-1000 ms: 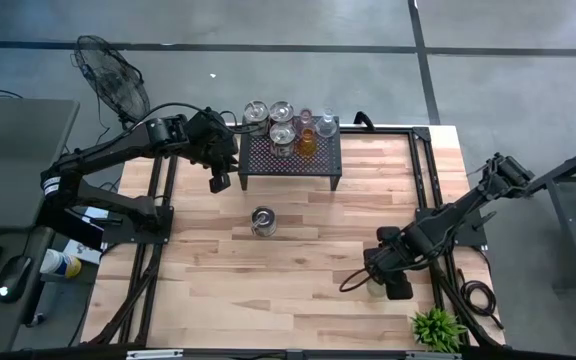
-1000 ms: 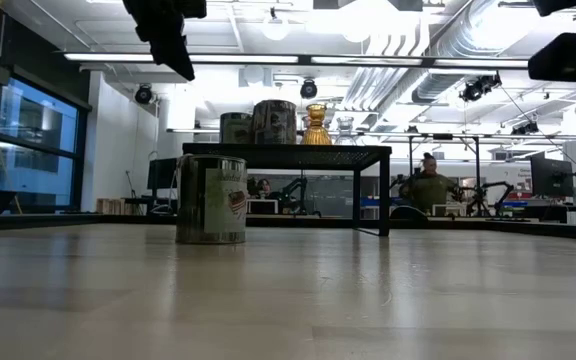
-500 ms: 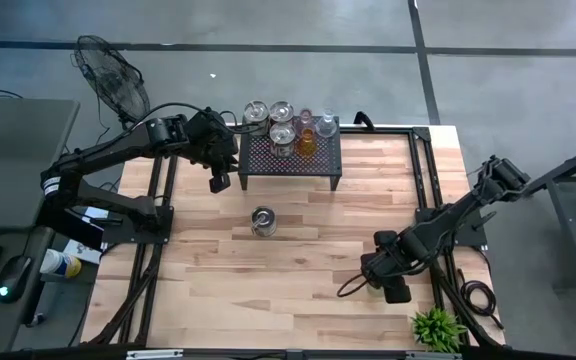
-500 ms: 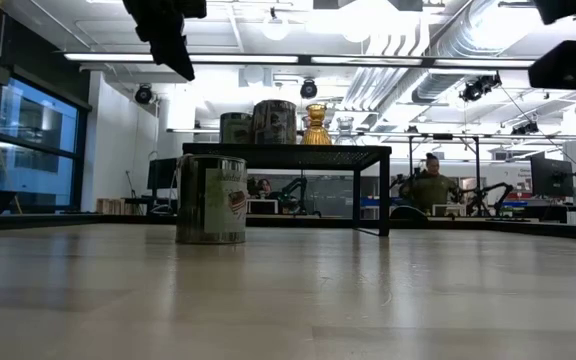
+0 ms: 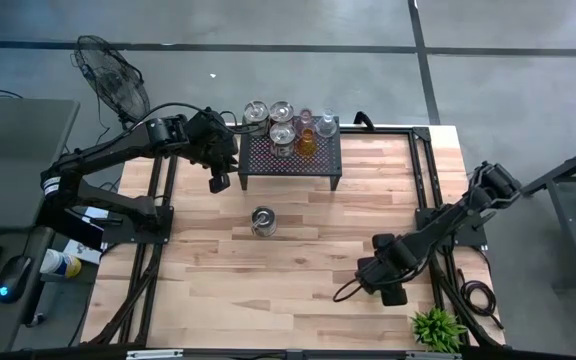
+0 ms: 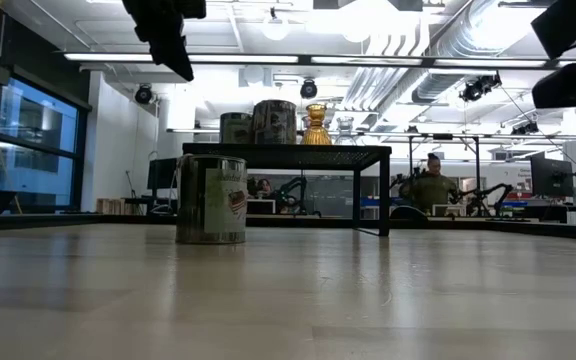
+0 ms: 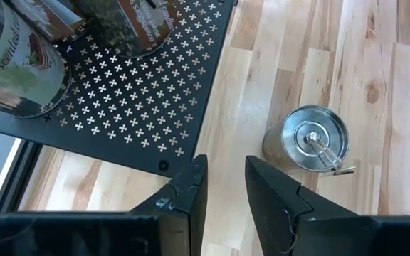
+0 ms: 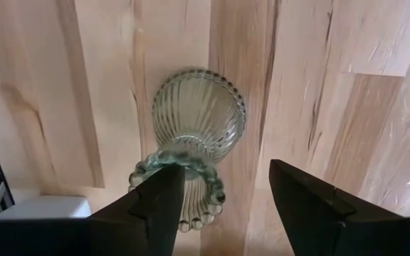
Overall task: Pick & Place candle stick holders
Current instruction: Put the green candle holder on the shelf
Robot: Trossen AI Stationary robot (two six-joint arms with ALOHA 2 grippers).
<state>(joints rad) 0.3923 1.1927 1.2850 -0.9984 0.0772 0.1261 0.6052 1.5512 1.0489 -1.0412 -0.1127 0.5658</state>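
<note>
The right pincer (image 8: 223, 195) hangs released over a ribbed greenish glass holder (image 8: 198, 135) standing near the counter's (image 5: 298, 270) right edge. The left pincer (image 7: 223, 185), empty with fingers slightly apart, hovers beside the black stand (image 5: 290, 155) carrying other holders; a silvery holder (image 5: 263, 220) stands mid-counter.

I am looking into a robotics lab in a large open industrial hall. My wooden table (image 5: 298, 260) stands on a polished grey concrete floor (image 5: 488, 70) marked with dark lines. To its left sit a desk with a computer mouse (image 5: 8, 292) and a standing fan (image 5: 113, 75). Beyond the far edge, exposed silver ducts (image 6: 398, 70) and strip lights (image 6: 268, 57) cross the ceiling, and a seated person (image 6: 430, 185) works among other robot arms (image 6: 293, 190).
</note>
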